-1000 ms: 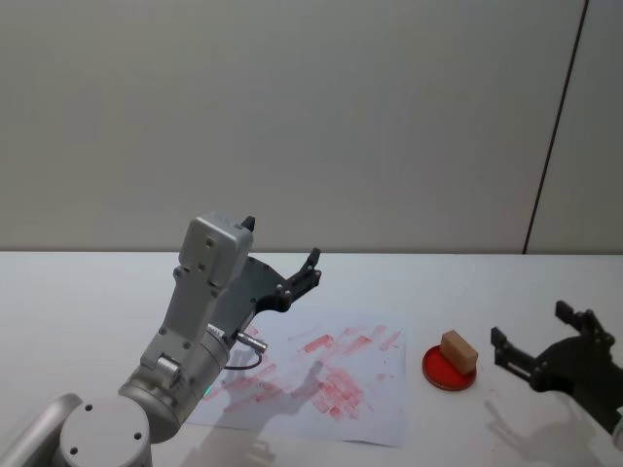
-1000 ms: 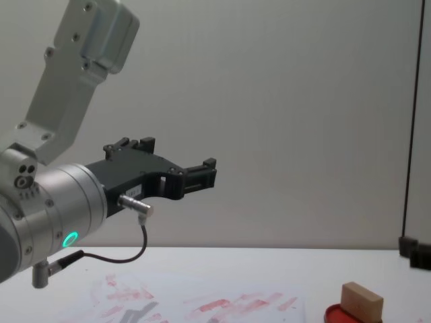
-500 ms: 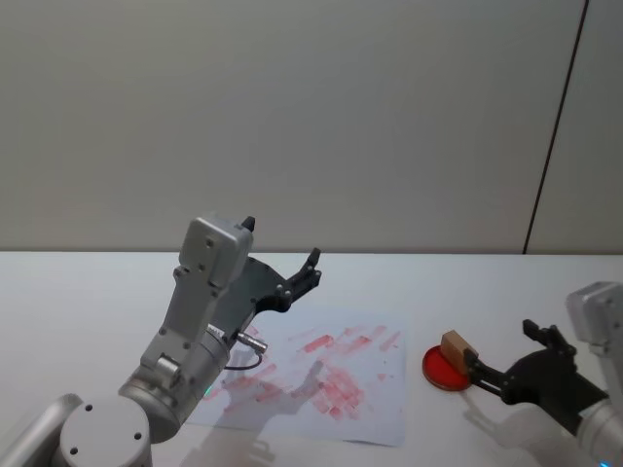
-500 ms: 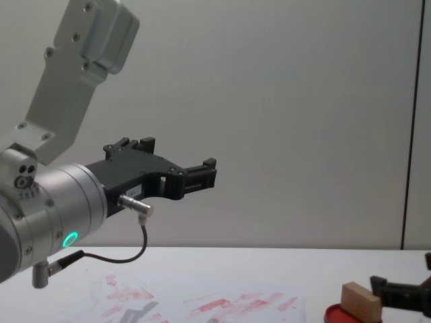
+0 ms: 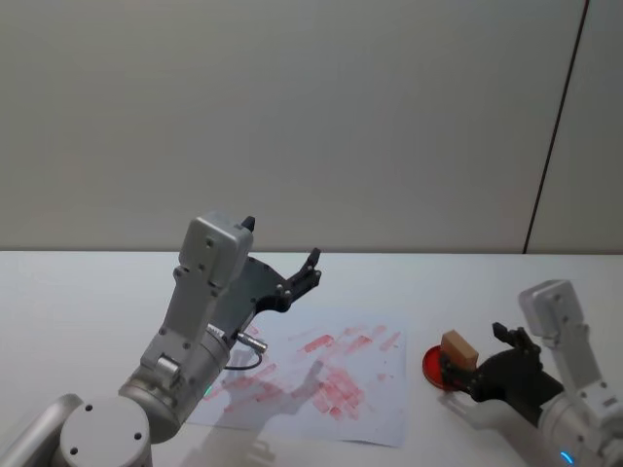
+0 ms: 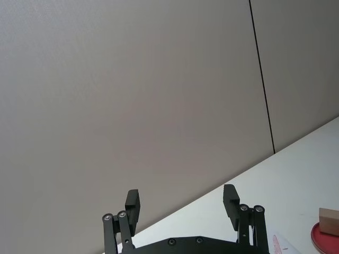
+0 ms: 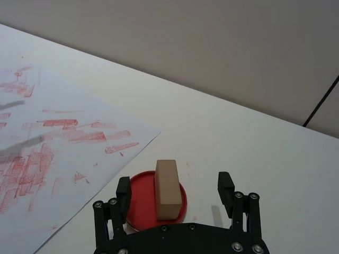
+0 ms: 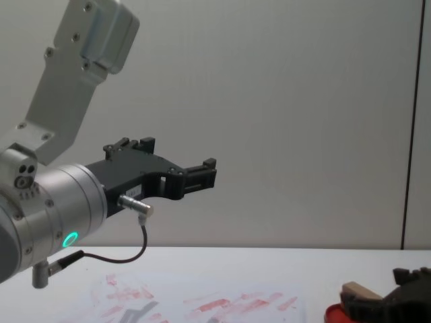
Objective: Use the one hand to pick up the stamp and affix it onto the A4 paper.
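Observation:
The stamp (image 7: 168, 189), a small tan wooden block, stands on the red ink pad (image 7: 140, 203) just right of the A4 paper (image 7: 47, 143), which is smeared with red marks. My right gripper (image 7: 174, 183) is open, one finger on each side of the stamp with gaps between. From the head, the stamp (image 5: 458, 348) sits between the fingers of the right gripper (image 5: 474, 353), with the A4 paper (image 5: 331, 379) to its left. My left gripper (image 5: 282, 241) hangs open and empty, raised above the paper's left part. The chest view has the stamp (image 8: 360, 292) at the lower right.
The white table (image 5: 97, 292) stretches to the left and behind the paper. A grey wall (image 5: 311, 117) stands at the table's far edge. The left arm's housing (image 8: 47, 202) looms large at the chest view's left.
My right gripper has moved left from the table's right edge to the ink pad and now brackets the stamp. The left arm has not moved.

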